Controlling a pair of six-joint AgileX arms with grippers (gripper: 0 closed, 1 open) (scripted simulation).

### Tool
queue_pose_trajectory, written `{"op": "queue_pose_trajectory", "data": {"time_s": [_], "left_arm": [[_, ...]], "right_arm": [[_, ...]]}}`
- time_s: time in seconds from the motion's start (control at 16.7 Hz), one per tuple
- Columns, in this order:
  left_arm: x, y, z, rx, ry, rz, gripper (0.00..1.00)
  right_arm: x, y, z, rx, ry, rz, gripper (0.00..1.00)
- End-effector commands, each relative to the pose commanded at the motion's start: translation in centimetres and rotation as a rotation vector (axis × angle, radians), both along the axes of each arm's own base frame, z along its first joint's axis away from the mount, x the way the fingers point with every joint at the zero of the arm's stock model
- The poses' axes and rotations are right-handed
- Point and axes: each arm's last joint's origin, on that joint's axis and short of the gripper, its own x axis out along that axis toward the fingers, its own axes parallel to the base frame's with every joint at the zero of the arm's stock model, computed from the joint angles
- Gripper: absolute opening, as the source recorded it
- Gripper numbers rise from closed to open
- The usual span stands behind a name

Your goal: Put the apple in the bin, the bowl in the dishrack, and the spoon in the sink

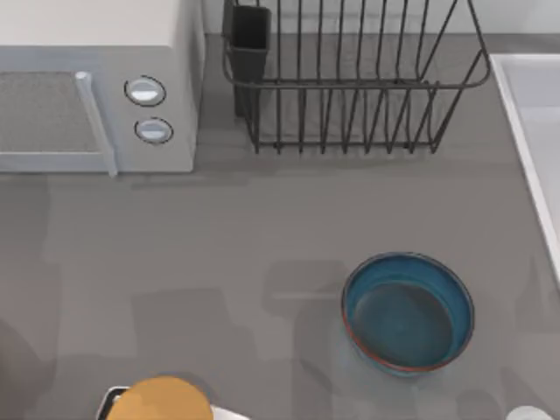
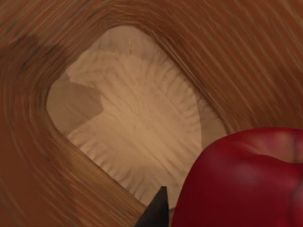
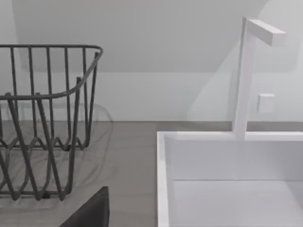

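Even, soft light covers the counter (image 1: 262,227), with faint blurred shadows left of the bowl (image 1: 408,312). The apple (image 2: 241,179) carries a dull sheen; the wrist views are sharp.

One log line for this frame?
left claw: apple above bin | bowl: on table | dishrack: no bowl | right arm: facing sink

You have a white microwave (image 1: 96,87) at ten o'clock on the grey table (image 1: 219,254) — two round knobs (image 1: 145,91) on its front panel, beside the door handle (image 1: 96,122). At seven o'clock, an orange-yellow round thing (image 1: 162,401) — cut off by the edge. A white faucet (image 3: 246,71) stands upright.
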Motion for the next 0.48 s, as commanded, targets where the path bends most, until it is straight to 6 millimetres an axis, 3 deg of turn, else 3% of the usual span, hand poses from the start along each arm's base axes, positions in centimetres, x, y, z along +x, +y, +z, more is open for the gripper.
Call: {"op": "queue_pose_trajectory", "data": {"time_s": [0.12, 0.48], "left_arm": [[0.0, 0.0, 0.0, 0.0, 0.0, 0.0, 0.0], [0.0, 0.0, 0.0, 0.0, 0.0, 0.0, 0.45]], "right_arm": [[0.0, 0.0, 0.0, 0.0, 0.0, 0.0, 1.0], [0.0, 0.0, 0.0, 0.0, 0.0, 0.0, 1.0]]}}
